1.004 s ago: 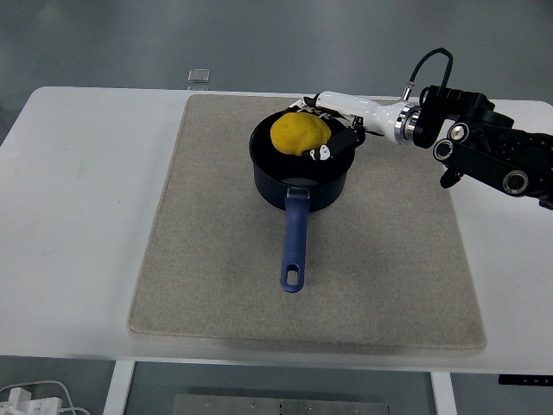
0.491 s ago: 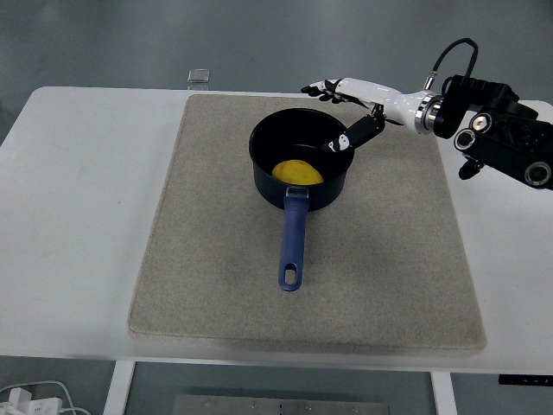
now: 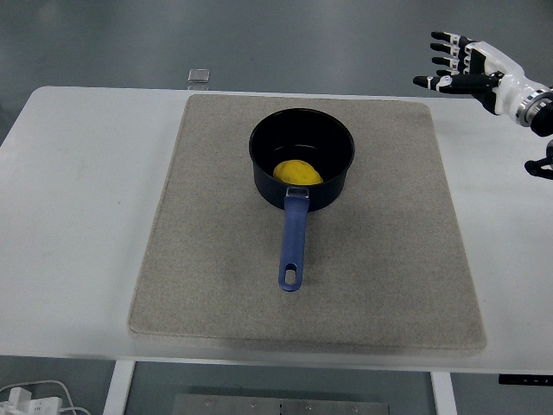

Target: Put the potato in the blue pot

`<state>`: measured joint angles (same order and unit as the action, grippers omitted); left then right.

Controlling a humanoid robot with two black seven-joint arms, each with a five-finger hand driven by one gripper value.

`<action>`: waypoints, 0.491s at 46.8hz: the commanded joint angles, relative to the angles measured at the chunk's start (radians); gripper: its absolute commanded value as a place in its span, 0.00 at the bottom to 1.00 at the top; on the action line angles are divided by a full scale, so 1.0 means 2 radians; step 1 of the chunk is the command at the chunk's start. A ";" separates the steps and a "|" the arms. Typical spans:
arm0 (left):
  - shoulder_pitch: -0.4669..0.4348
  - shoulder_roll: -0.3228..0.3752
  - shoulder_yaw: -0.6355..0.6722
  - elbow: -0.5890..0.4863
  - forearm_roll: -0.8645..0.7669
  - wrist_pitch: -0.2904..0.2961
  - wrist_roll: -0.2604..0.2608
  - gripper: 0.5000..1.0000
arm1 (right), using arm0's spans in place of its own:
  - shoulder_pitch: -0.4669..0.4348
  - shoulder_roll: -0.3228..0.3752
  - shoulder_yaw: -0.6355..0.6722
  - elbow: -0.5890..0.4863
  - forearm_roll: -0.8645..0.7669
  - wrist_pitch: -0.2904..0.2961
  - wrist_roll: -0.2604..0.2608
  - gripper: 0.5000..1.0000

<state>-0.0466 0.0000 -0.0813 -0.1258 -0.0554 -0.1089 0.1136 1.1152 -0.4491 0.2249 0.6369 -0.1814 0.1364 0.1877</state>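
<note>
1. White desk (image 3: pixel 78 199) seen from above against a grey floor; a rectangular grey felt mat (image 3: pixel 216 285) covers most of its middle.
2. Blue pot (image 3: pixel 301 164) standing upright on the far half of the mat, its dark interior exposed; its blue handle (image 3: pixel 294 242) points toward the near edge of the desk and ends in a hanging hole.
3. Potato (image 3: pixel 297 173), yellow and rounded, lying on the floor of the pot against the near wall, just above the root of the handle; only its upper part shows over the rim.
4. Right hand (image 3: pixel 462 67), white with black fingertips, at the upper right corner, raised beyond the far right corner of the mat and well apart from the pot; its fingers (image 3: pixel 445 50) are spread and extended toward the left, and it holds nothing.
5. Small pale square object (image 3: pixel 199 76) resting on the far edge of the desk, just beyond the far left corner of the mat; its nature cannot be told.
</note>
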 commanded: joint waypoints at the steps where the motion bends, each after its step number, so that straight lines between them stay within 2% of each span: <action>1: 0.000 0.000 0.000 0.000 0.001 0.000 0.000 1.00 | -0.008 0.003 0.001 -0.022 0.066 0.000 -0.015 0.89; 11: 0.000 0.000 0.000 0.000 0.000 0.000 0.000 1.00 | -0.027 0.011 0.003 -0.032 0.203 -0.005 -0.016 0.89; 23: 0.000 0.000 0.000 0.000 0.000 0.000 0.000 1.00 | -0.037 0.030 0.027 -0.029 0.240 0.005 -0.016 0.90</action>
<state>-0.0464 0.0000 -0.0813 -0.1258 -0.0553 -0.1089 0.1141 1.0482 -0.4033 0.2548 0.5798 0.2991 0.1434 0.1551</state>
